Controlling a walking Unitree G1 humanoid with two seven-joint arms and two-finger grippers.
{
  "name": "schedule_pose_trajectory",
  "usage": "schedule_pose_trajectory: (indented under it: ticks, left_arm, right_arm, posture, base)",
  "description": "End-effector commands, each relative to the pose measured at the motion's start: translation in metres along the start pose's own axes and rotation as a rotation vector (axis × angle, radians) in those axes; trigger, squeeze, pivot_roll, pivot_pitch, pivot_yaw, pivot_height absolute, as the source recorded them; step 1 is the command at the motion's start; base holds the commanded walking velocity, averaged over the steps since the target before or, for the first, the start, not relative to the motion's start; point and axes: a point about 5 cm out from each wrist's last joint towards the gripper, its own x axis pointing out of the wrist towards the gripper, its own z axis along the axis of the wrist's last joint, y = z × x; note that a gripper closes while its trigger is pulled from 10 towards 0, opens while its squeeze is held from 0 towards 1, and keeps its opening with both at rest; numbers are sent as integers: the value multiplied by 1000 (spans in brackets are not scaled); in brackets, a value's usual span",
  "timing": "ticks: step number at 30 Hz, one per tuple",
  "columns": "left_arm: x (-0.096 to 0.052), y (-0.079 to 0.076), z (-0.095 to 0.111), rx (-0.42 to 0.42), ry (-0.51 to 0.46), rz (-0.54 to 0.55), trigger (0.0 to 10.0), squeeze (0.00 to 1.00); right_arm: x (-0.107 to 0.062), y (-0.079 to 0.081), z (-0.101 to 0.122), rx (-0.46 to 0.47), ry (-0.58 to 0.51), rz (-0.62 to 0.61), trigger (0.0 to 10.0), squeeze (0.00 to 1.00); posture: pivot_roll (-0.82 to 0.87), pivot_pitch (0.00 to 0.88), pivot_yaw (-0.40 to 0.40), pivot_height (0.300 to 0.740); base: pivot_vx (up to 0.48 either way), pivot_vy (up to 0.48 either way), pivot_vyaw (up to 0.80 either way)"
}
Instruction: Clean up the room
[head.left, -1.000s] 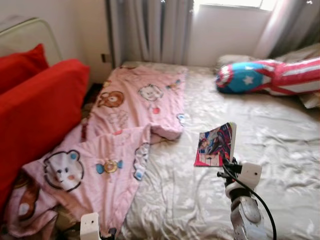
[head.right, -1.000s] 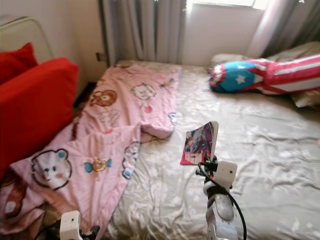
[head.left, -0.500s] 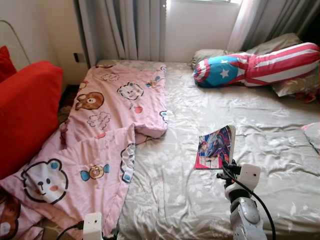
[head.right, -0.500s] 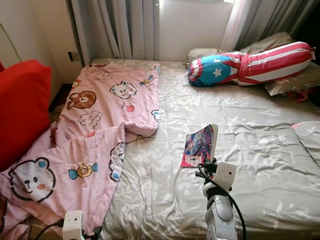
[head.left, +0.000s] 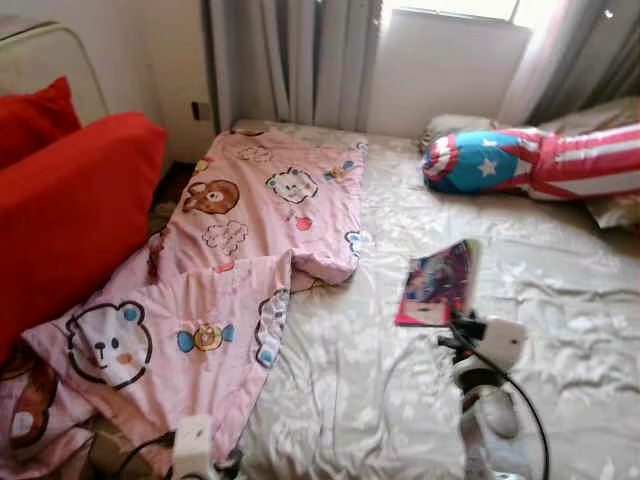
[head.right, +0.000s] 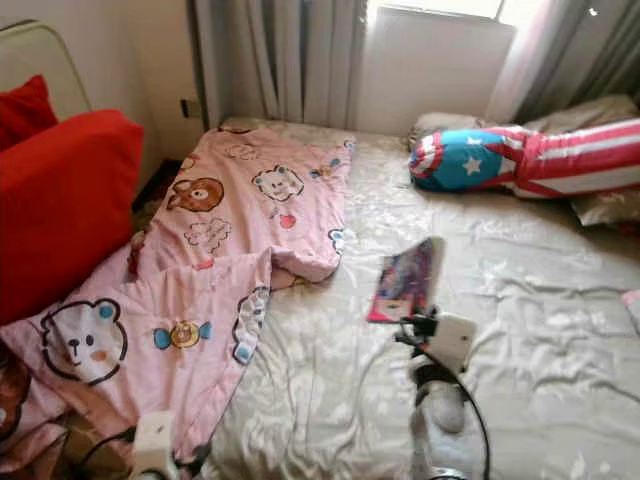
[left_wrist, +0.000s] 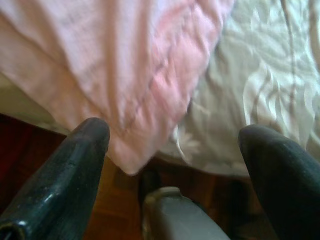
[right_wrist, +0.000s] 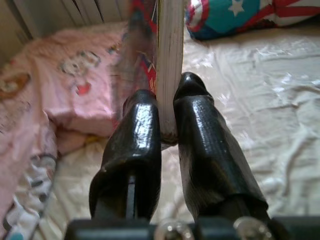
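- Head camera has swung back left since half a second ago; red cushion (head.left: 70, 200) fills more of the left edge. The things themselves haven't moved.
- Right gripper (right_wrist: 167, 107) still clamped on comic book (head.left: 440, 280), held upright above the bed (head.left: 380, 400); not yet put away, likely being carried off.
- Left gripper (left_wrist: 175, 145) low at bed edge, jaws apart, empty.
- Pink cartoon blanket (head.left: 250, 230) rumpled, sliding off the bed; star-and-stripe bolster pillow (head.left: 530, 160) by the window. Both probably still need tidying.

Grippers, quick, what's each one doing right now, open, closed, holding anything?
Left gripper: open, holding nothing, by the pink blanket's edge.
Right gripper: closed on a book, held upright over the bed.
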Motion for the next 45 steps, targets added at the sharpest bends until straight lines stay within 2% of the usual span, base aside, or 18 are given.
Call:
schedule_pose_trajectory:
  ticks: [1,10,14,18,32,39,45]
  left_arm:
    - [1,-13,-1,10,9,-33,10000,0]
    - [-4,-5,-13,7,25,-21,10000,0]
    - [-11,11,-27,5,42,-8,10000,0]
    - [-15,19,-34,5,53,-2,10000,0]
    - [-4,-4,-14,15,23,-25,10000,0]
    - [-3,-7,-10,17,19,-25,10000,0]
    - [-3,0,-9,12,19,-17,10000,0]
  right_arm:
    - [-1,-17,5,-4,-25,-59,10000,0]
    - [-3,-16,4,-12,-31,-54,10000,0]
    - [-4,-15,4,-8,-31,-56,10000,0]
    - [-4,-15,3,-4,-27,-56,10000,0]
    - [-5,-12,1,5,-16,-40,10000,0]
    - [-6,-10,-1,5,-4,-20,10000,0]
    - [-7,-5,-4,10,10,5,10000,0]
  posture:
    - [-78,0,-69,740]
    - [-75,0,-71,740]
    - [-72,7,-71,740]
    - [-71,11,-70,740]
    - [-68,20,-70,740]
    - [-72,26,-69,740]
    - [-71,32,-70,740]
  base:
    - [0,-352,-712]
    - [0,-353,-158]
    - [0,-352,0]
    - [0,-354,0]
    - [0,-352,0]
    - [0,-351,0]
    - [0,-226,0]
